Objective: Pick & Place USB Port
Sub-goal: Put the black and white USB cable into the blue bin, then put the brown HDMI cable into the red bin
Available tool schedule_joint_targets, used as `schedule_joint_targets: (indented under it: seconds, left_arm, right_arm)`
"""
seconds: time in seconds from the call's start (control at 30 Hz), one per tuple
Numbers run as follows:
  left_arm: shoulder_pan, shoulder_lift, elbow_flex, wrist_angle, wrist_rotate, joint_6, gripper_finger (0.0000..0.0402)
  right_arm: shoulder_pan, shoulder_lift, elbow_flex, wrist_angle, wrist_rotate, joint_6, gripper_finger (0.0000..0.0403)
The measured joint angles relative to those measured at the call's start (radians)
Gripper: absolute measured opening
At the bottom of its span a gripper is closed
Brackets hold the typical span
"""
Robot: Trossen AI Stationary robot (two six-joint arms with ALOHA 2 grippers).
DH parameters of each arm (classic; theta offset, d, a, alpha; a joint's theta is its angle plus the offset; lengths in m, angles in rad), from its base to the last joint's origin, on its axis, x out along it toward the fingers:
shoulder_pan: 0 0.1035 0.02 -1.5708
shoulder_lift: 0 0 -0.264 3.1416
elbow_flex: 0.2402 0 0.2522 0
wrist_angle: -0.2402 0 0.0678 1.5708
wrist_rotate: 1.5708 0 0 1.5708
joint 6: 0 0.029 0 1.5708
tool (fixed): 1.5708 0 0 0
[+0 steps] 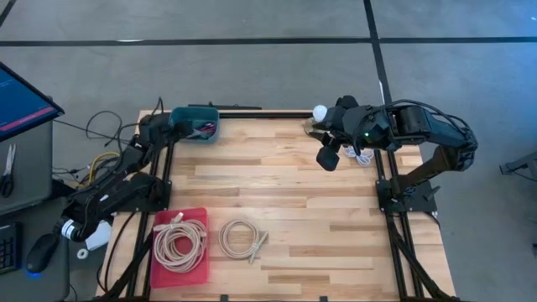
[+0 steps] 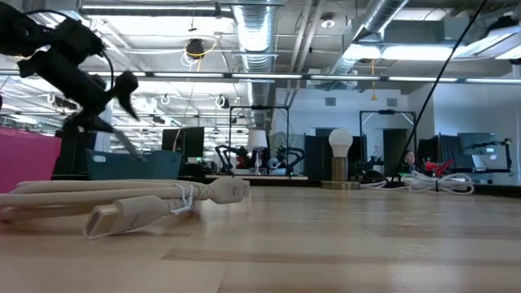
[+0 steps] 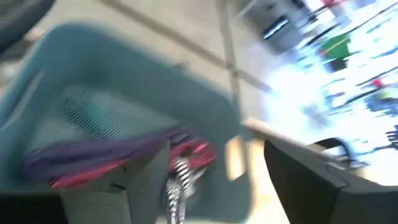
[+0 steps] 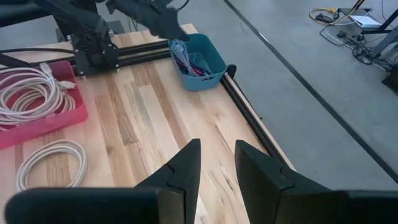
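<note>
Jaws of the left gripper [image 3: 214, 180] are standing spread over the teal bin [image 1: 195, 124], where purple and red cables [image 3: 118, 155] are lying at the surface's 11 o'clock; the right gripper [image 4: 216, 163] is holding nothing.

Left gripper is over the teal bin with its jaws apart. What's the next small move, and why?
Probably lift the left gripper straight up, clear of the teal bin. Its fingers stand open above the purple and red cables lying inside, so the drop looks nearly done. The right gripper waits.

Your left gripper [image 3: 211, 180] sits right over the teal bin [image 3: 124, 81], fingers [image 3: 305, 180] spread wide with a black-and-white braided cable between them. Inside the bin you've got purple and red cables [image 3: 118, 155] (blurry, can't tell connectors). Wooden tabletop [image 3: 273, 134] just past the bin's rim.
</note>
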Motion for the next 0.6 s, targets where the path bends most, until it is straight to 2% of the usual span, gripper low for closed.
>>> schedule_joint_targets:
  seconds: [0.1,0.27,0.37,0.47,0.6]
  left_arm:
    - [0.000,-0.005,0.002,0.096,0.021,-0.046,0.0274]
    - [-0.002,-0.025,0.002,0.097,0.019,-0.068,0.0273]
    - [-0.002,-0.043,0.002,0.101,0.052,-0.088,0.0262]
    - [-0.002,-0.059,0.001,0.155,0.177,-0.098,0.0248]
    - [-0.020,-0.067,0.001,0.364,0.477,-0.107,0.0223]
  right_arm:
    - [0.000,0.000,0.000,0.000,0.000,0.000,0.0091]
    - [0.000,0.000,0.000,0.000,0.000,0.000,0.0091]
    - [0.000,0.000,0.000,0.000,0.000,0.000,0.0091]
    - [0.000,0.000,0.000,0.000,-0.001,0.000,0.0091]
    - [0.000,0.000,0.000,0.000,-0.005,0.000,0.0091]
